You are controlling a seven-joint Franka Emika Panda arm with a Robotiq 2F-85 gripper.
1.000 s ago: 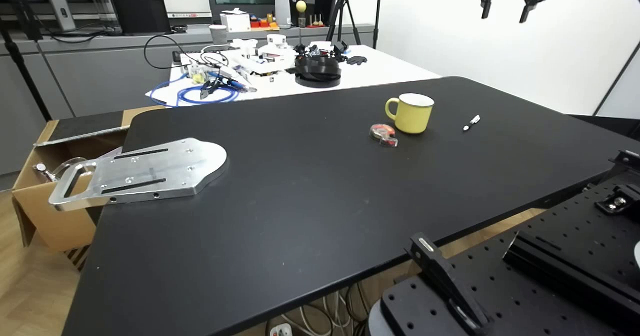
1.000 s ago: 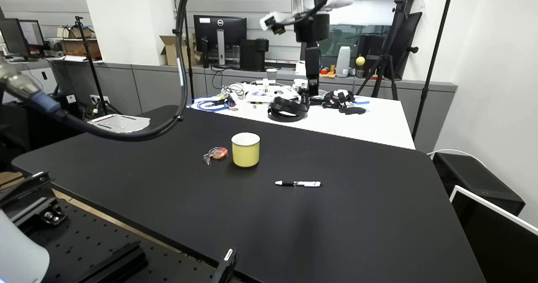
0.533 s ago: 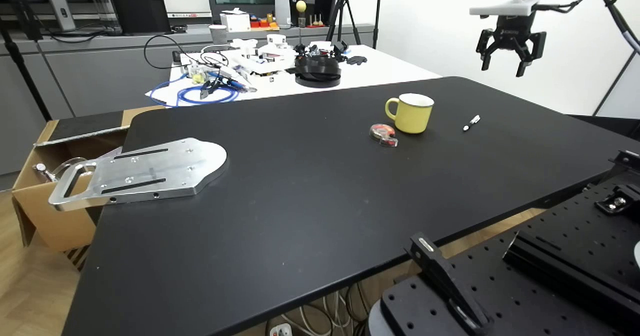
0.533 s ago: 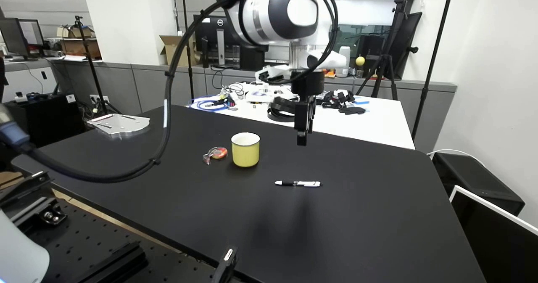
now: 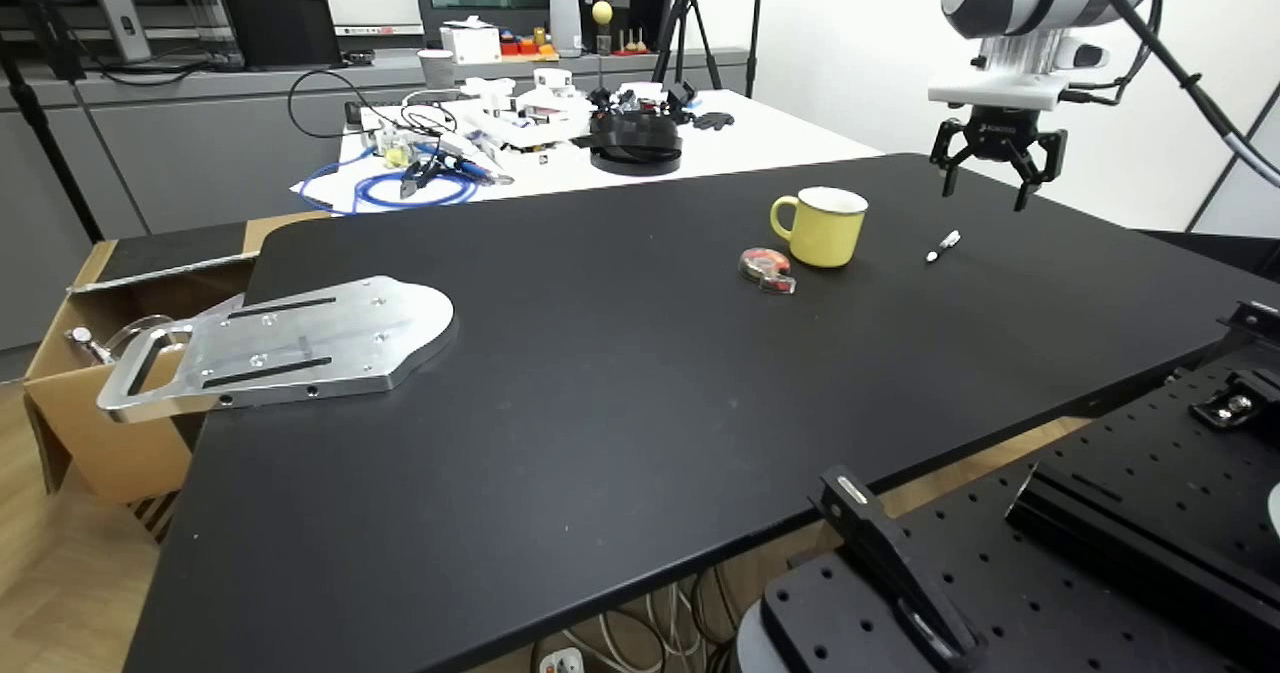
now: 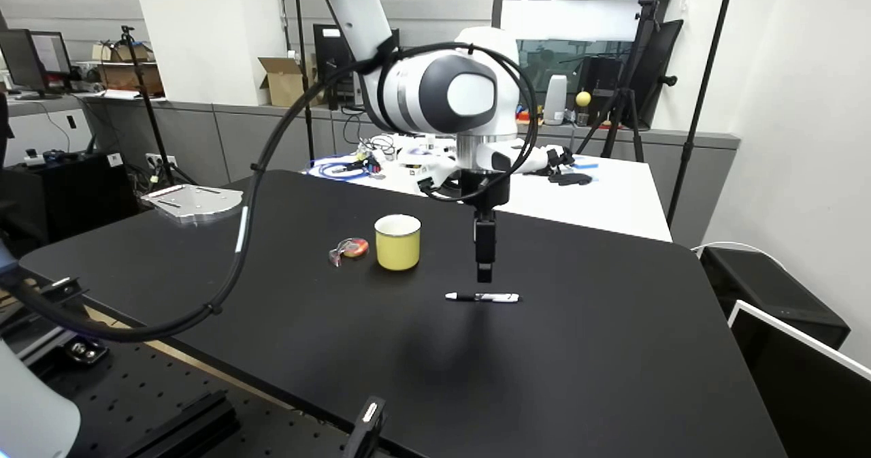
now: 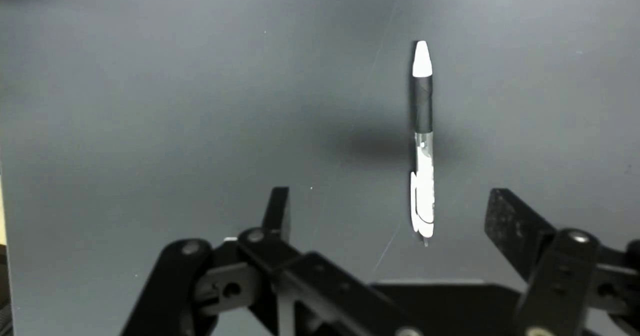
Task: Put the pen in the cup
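- You've brought the arm (image 6: 435, 90) down over the last second: the jaws, well apart and holding nothing, now hang above the click pen (image 7: 424, 146).
- Pen and yellow enamel mug (image 6: 398, 247) haven't shifted, so grasping likely comes next.
- In the wrist view the pen runs off-centre between the jaws; a sideways correction may help.
- You have margin: it lies flat, well inside the edges of the tabletop (image 6: 592, 376); the mug stands apart, what looks like a tape dispenser (image 6: 355, 247) beyond it.
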